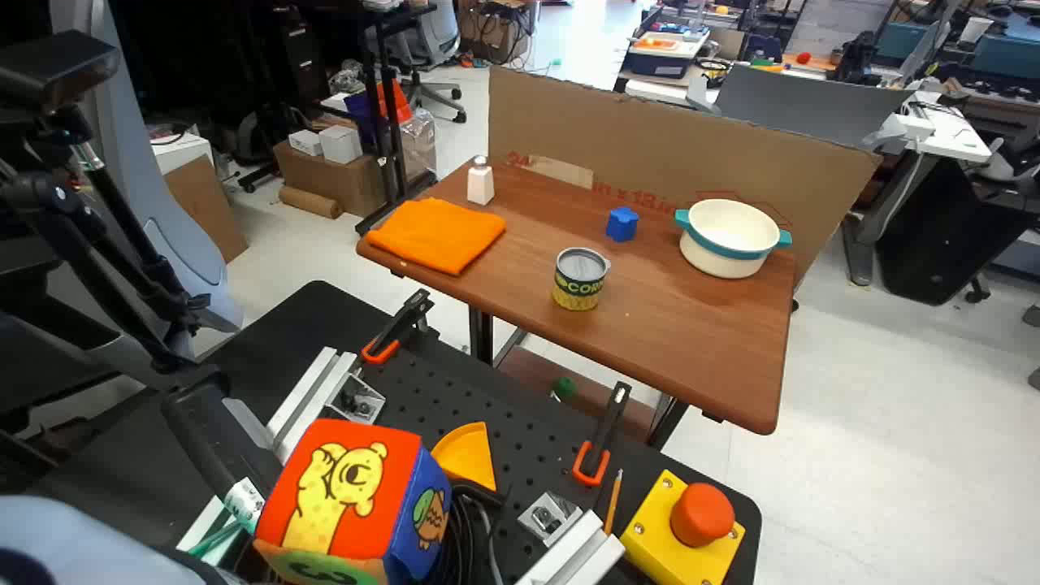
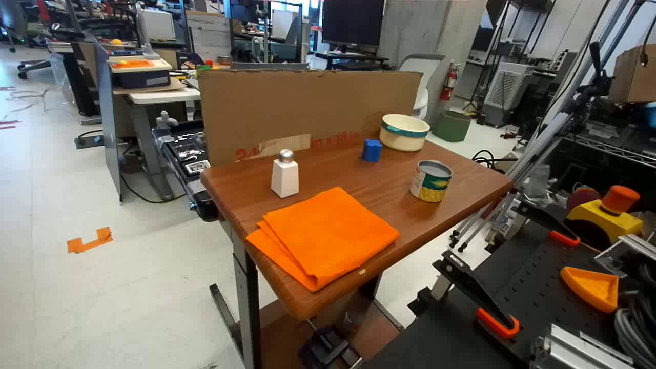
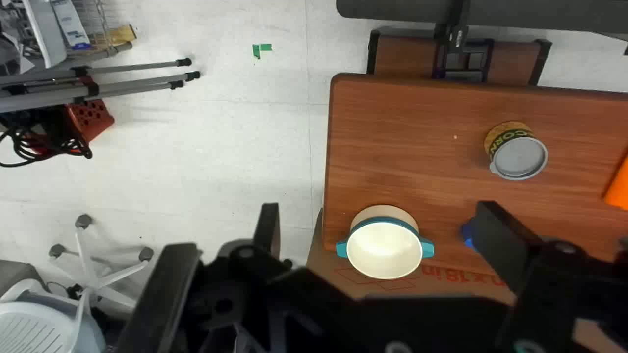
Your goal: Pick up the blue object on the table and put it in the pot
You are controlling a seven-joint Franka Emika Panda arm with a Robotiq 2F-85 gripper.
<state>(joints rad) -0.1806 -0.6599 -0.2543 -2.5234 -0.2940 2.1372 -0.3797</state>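
Observation:
The small dark blue object (image 1: 622, 225) stands on the reddish-brown table (image 1: 699, 349), between the can and the cardboard, in both exterior views (image 2: 372, 151). The white pot (image 1: 717, 257) with teal rim and handles stands near it at the table's back corner, also in both exterior views (image 2: 402, 139). In the wrist view my gripper (image 3: 379, 208) is open, its fingers wide apart with nothing held, high above the table. The pot (image 3: 385, 213) shows between the fingers. The blue object (image 3: 467, 234) is mostly hidden behind the right finger. The gripper is outside both exterior views.
A corn can (image 1: 578, 280) stands near the table's front edge. An orange cloth (image 2: 328, 236) and a white shaker (image 2: 285, 175) are at one end. A cardboard sheet (image 1: 650, 142) stands along the back edge. A black perforated bench (image 1: 439, 382) with clamps is in front.

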